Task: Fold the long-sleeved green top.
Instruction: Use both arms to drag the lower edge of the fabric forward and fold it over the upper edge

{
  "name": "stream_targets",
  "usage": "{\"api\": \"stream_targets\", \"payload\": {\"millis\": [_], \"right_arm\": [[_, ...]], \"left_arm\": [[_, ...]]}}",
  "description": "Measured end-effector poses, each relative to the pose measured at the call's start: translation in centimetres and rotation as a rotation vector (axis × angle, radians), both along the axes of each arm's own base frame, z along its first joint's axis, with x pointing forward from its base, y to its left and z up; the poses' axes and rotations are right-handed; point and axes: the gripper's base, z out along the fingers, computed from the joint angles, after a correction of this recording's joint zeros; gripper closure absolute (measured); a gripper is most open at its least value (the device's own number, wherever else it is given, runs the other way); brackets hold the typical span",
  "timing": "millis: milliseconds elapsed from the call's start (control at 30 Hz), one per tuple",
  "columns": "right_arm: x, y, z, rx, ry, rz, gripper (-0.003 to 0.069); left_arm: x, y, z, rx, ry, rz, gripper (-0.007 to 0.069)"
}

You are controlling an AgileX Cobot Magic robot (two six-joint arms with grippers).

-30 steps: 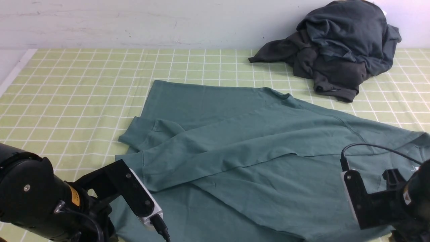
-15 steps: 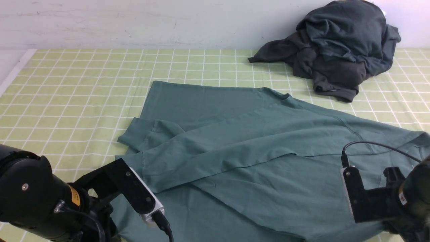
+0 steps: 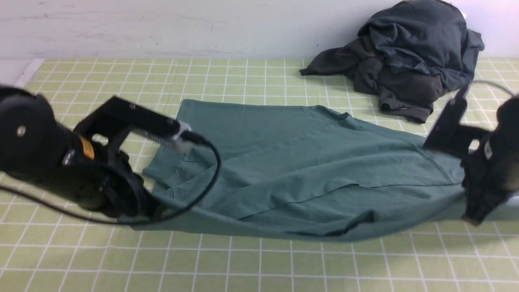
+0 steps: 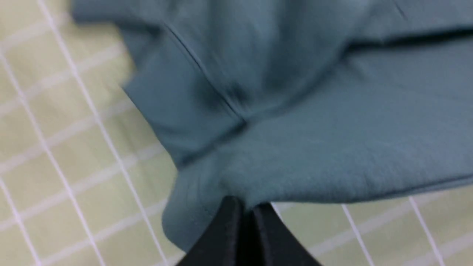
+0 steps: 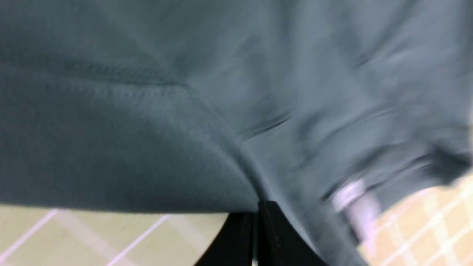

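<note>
Green top (image 3: 292,162) lies long side to side on the checked table (image 3: 243,263). The left claw (image 4: 247,212) pinches its near edge at one end, the right claw (image 5: 255,210) at the other. Its far edge is straight ahead.

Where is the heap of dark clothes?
In the front view, the heap of dark clothes lies far back on the robot's right, against the wall, beyond the green top.

1. Left arm (image 3: 40,158): black, rounded, silver screw (image 3: 20,130) at 10 o'clock, yellow label (image 3: 86,147) at 3 o'clock.
2. Black cable (image 3: 219,162) looping from silver-tipped camera bracket (image 3: 134,119).
3. Right arm (image 3: 492,162): black, angular bracket (image 3: 450,129), grey cable (image 3: 486,82) at 12 o'clock.
4. Left pincer (image 4: 247,206), right pincer (image 5: 257,211): black, tapering.
</note>
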Motion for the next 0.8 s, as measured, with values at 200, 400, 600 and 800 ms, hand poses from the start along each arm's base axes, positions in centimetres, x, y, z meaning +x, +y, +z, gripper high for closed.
{"api": "stream_targets", "payload": {"millis": [200,400,600,800], "right_arm": [[5.3,-1.4,4.0,0.119,-0.234,-0.070,0.0661],[10.3,-1.7,2.2,0.134,-0.289,-0.071,0.0661],[14.8,-1.7,-2.1,0.148,-0.309,-0.077,0.0656],[18.0,-2.0,-6.4,0.211,-0.318,-0.195,0.0532]], "left_arm": [[9.4,-0.4,1.9,-0.017,-0.111,0.066,0.0624],[18.9,-1.1,0.9,-0.012,-0.226,0.094,0.0624],[26.3,-2.1,-3.3,0.038,-0.334,0.082,0.0613],[30.7,-0.7,-9.0,0.051,-0.354,0.232,0.0417]]}}
